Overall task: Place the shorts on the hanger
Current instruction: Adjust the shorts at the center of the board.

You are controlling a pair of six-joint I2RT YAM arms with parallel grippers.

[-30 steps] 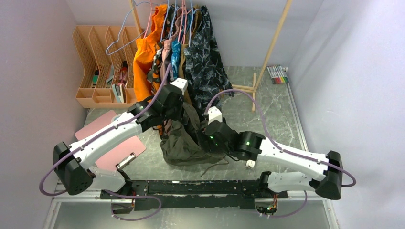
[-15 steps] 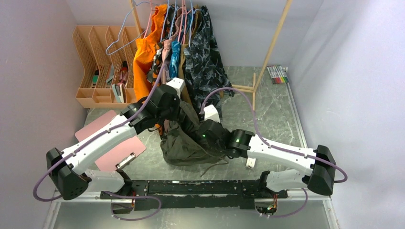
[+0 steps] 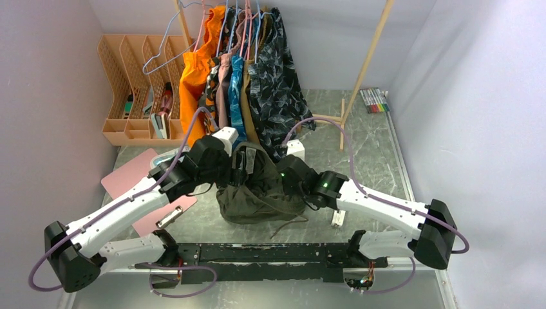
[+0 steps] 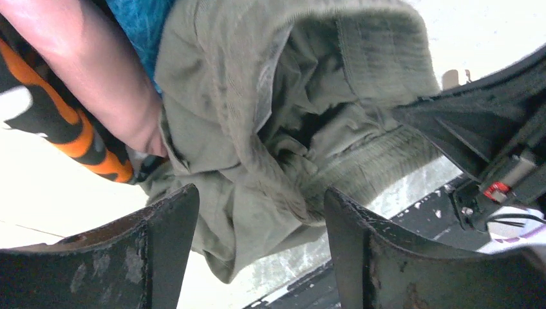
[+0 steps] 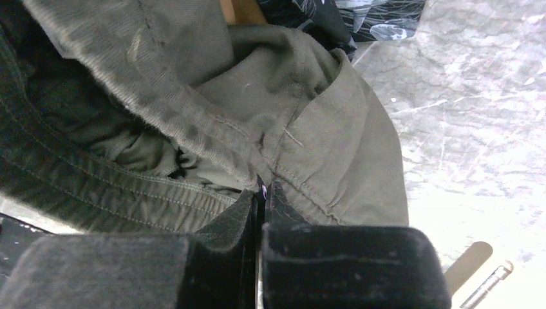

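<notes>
Olive shorts (image 5: 309,129): up close we see right gripper (image 5: 263,196) pinching them, left gripper (image 4: 257,206) apart (overhead hides both).

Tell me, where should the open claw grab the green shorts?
Best the ribbed waistband, probably coming in from the left. It is the thick, firm edge of the shorts, and it is held up off the table. The right gripper pinches the shorts on the right, and the left gripper is open just in front of the cloth.
</notes>
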